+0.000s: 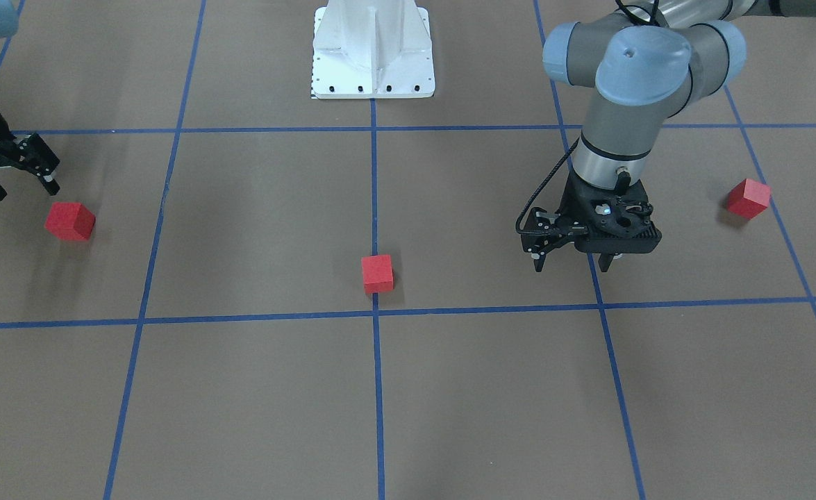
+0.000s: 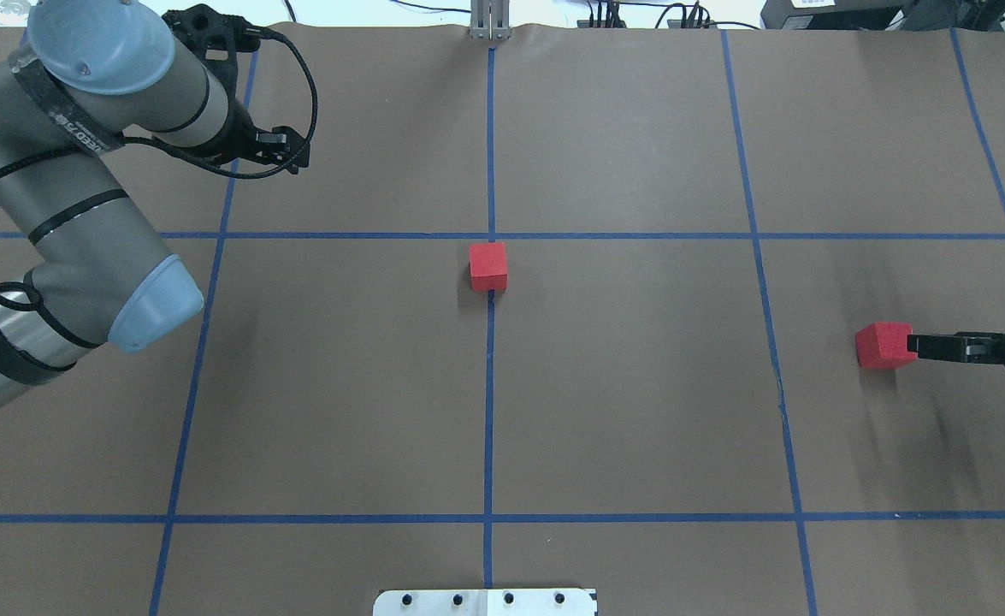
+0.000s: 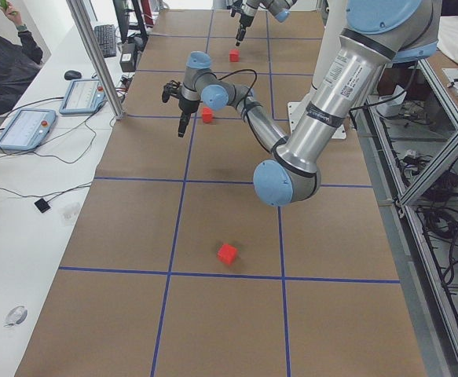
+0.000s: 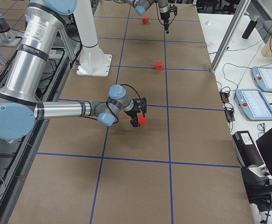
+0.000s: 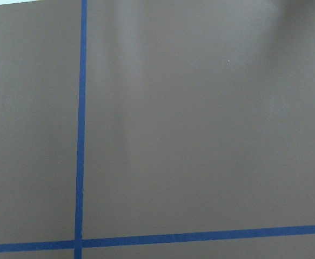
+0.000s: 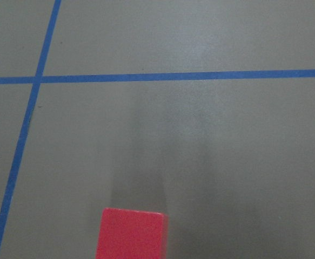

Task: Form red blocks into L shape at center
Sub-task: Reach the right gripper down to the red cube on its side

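Three red blocks lie apart on the brown grid. One [image 1: 378, 273] [image 2: 488, 266] sits on the middle tape line, just on the robot's side of the center crossing [image 1: 376, 312] [image 2: 491, 235]. A second [image 1: 69, 221] [image 2: 884, 345] lies by my right gripper [image 1: 22, 189], which is open and empty; both fingers are still above the block, and the block is not between the fingers. It shows at the bottom of the right wrist view [image 6: 131, 233]. The third [image 1: 748, 198] [image 3: 227, 252] lies on my left side, hidden under the arm in the overhead view. My left gripper [image 1: 572, 264] is open and empty, apart from every block.
The white bolted base [image 1: 373, 62] [image 2: 485, 601] stands at the robot's side of the table. A metal post [image 3: 95, 59] and control tablets [image 3: 26, 127] stand along the far edge, with an operator beside them. The left wrist view shows only tape lines.
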### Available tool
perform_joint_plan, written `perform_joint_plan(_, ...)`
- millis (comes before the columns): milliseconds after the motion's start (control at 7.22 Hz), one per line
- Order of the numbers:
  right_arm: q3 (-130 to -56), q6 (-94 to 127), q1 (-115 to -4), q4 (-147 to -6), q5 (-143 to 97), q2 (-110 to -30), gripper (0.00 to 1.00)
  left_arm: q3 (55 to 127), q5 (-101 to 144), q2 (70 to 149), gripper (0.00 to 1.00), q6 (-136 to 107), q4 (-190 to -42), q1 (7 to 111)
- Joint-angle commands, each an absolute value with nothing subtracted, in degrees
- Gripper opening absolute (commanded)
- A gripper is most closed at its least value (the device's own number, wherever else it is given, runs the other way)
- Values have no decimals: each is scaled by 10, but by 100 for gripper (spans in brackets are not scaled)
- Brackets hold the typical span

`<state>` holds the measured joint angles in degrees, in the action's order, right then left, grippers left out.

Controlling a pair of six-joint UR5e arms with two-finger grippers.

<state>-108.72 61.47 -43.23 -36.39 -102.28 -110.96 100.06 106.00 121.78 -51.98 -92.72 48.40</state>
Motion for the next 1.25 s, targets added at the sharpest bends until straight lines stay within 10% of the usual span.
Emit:
perform_joint_plan(0, -1143, 633, -377, -478, -965, -1100, 99, 1000, 1060, 1217, 100, -519, -927, 484)
perform_joint_plan(1108, -1068, 604, -363, -472, -954, -1063, 99, 973, 1060, 1208, 100, -521, -960, 482)
